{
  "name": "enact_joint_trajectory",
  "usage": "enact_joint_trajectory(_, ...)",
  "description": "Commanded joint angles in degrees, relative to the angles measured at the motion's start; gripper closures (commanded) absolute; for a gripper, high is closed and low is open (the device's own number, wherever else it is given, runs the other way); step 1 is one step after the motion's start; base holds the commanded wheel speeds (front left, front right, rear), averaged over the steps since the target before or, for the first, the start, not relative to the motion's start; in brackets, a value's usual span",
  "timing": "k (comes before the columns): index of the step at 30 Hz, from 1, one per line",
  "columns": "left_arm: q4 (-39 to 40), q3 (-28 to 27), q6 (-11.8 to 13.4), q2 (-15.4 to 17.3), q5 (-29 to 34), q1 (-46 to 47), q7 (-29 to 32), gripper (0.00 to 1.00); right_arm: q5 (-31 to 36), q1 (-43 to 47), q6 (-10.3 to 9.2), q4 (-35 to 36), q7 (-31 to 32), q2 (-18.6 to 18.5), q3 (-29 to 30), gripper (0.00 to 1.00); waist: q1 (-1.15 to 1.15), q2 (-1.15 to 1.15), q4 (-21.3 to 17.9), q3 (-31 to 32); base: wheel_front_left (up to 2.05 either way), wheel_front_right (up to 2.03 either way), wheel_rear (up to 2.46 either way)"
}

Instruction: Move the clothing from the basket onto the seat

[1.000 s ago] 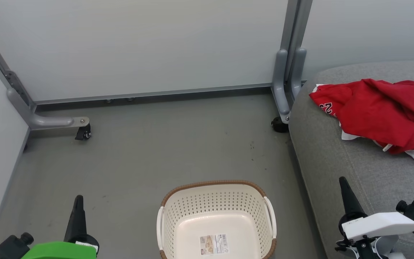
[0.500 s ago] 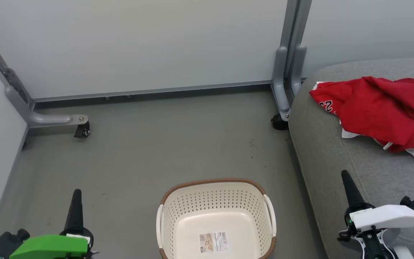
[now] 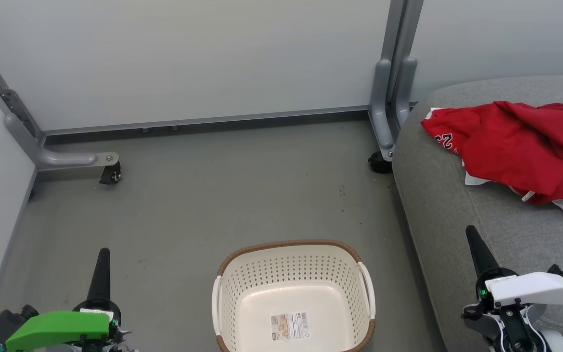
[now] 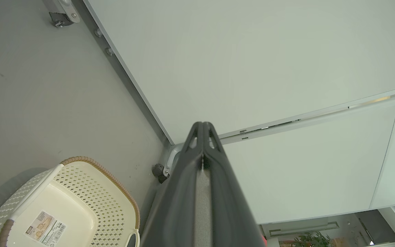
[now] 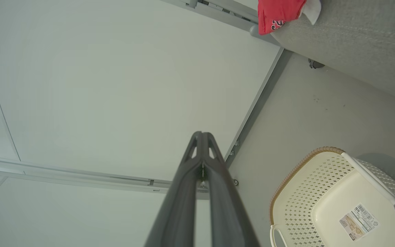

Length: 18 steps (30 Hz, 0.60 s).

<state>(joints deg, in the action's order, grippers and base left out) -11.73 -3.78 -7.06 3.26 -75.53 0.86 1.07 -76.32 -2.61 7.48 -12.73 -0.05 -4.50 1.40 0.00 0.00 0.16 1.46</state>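
Note:
The red clothing (image 3: 521, 146) with white trim lies crumpled on the grey seat (image 3: 452, 215) at the right; a corner of the clothing (image 5: 276, 13) also hangs over the seat (image 5: 355, 44) in the right wrist view. The cream basket (image 3: 293, 293) stands on the floor at bottom centre, holding nothing but a paper label on its bottom. My left gripper (image 3: 103, 254) is shut and holds nothing, left of the basket. My right gripper (image 3: 471, 232) is shut and holds nothing, over the seat's front edge. Both wrist views show the fingers pressed together, and the basket (image 4: 63, 202) (image 5: 338, 199) beside them.
Pale partition panels (image 3: 203, 58) close off the back and left. Their grey metal feet with castors (image 3: 110, 173) (image 3: 380, 164) rest on the grey floor (image 3: 223, 195), one right beside the seat's corner.
The whole head view has shifted slightly, so the camera moved. Both grippers sit a little higher in it and have turned slightly; they stay shut. Clothing and basket have not moved.

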Motion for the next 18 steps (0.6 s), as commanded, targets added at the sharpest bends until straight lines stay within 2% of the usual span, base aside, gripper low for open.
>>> enact_joint_trajectory(1, 0.0, -0.4, -0.2, 0.6, -1.5, 1.9, 0.4, 1.0, -1.5, -1.1, 0.03, 0.0, 0.3, -0.3, 0.4, 1.0, 0.0, 0.0, 0.0, -0.1, 0.0, 0.0, 0.0)
enact_joint_trajectory(18, -1.1, -1.1, -0.4, 0.6, -9.3, 3.8, 2.5, 1.0, -9.4, -2.5, 0.03, -0.6, 2.6, -0.2, 1.6, 1.0, 0.0, 0.0, -0.1, -0.7, 0.0, 0.0, 0.0)
